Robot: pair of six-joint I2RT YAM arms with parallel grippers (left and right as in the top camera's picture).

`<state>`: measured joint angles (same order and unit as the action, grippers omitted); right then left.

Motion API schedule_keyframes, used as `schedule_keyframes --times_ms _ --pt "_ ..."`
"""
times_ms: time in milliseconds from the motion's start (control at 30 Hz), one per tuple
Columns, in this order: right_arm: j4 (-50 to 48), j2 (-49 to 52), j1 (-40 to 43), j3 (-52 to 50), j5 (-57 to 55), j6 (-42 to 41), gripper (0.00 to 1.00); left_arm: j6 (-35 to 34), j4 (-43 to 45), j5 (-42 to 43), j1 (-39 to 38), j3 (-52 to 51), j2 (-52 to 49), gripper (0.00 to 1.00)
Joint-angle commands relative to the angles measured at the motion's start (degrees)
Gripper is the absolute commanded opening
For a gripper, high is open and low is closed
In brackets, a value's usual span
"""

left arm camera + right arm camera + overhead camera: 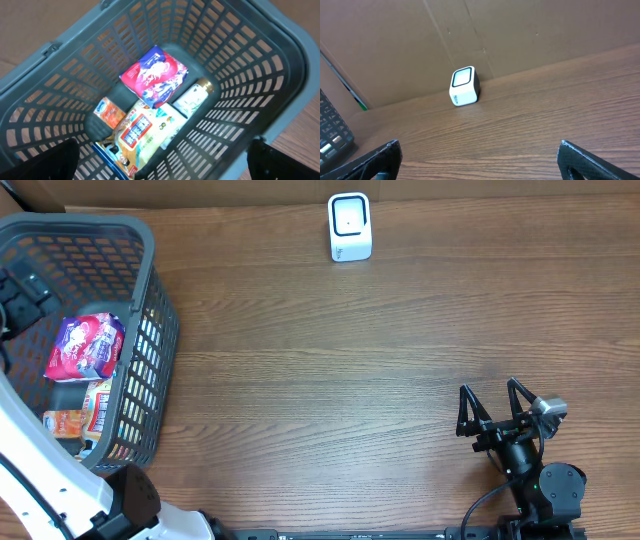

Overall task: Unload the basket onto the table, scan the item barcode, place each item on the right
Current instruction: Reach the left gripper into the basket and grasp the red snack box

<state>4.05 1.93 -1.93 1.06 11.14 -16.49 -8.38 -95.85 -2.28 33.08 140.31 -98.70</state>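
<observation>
A grey plastic basket [150, 242] stands at the table's left end. In it lie several items: a red and purple packet [155, 76], a white bottle with a gold cap [192, 97], a yellow and white packet [145, 131] and a small orange packet [110, 114]. No barcode shows on any item. My left gripper [167, 162] hangs open above the basket with nothing between its fingers. The small white scanner [350, 227] stands at the table's far edge. My right gripper [493, 406] is open and empty low over the table at the front right, facing the scanner [464, 86].
A brown cardboard wall [520, 35] rises right behind the scanner. The basket's corner [332, 135] shows at the left of the right wrist view. Bare wooden tabletop [320, 380] lies between basket, scanner and right arm.
</observation>
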Motion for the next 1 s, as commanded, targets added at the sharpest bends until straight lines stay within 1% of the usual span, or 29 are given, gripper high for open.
schedule_keyframes --times_ms 0,100,200,500,600,700,733,967 --pt "-0.3 -0.1 -0.3 -0.6 0.0 0.0 1.00 3.3 0.8 4.9 0.5 0.7 -0.4 1.00" --pt "-0.3 -0.1 -0.3 -0.6 0.0 -0.1 1.00 4.1 2.3 7.4 0.5 0.0 -0.9 1.00" --pt "-0.3 -0.1 -0.3 -0.6 0.0 -0.1 1.00 2.8 3.2 7.7 0.5 -2.0 -2.1 1.00" --pt "-0.3 -0.1 -0.3 -0.6 0.0 0.0 1.00 2.2 7.9 7.6 0.3 -10.2 -6.4 1.00" --pt "-0.3 -0.1 -0.3 -0.6 0.0 -0.1 1.00 0.6 11.0 6.8 0.3 -15.3 -6.8 1.00" --pt "-0.3 -0.1 -0.3 -0.6 0.0 -0.1 1.00 0.6 14.3 5.2 0.3 -21.7 -6.8 1.00" --pt "-0.3 -0.1 -0.3 -0.6 0.0 0.0 1.00 0.7 16.6 4.6 0.3 -26.3 -6.7 1.00" --pt "-0.3 -0.1 -0.3 -0.6 0.0 -0.1 1.00 1.0 27.8 1.2 0.3 -41.0 -6.8 1.00"
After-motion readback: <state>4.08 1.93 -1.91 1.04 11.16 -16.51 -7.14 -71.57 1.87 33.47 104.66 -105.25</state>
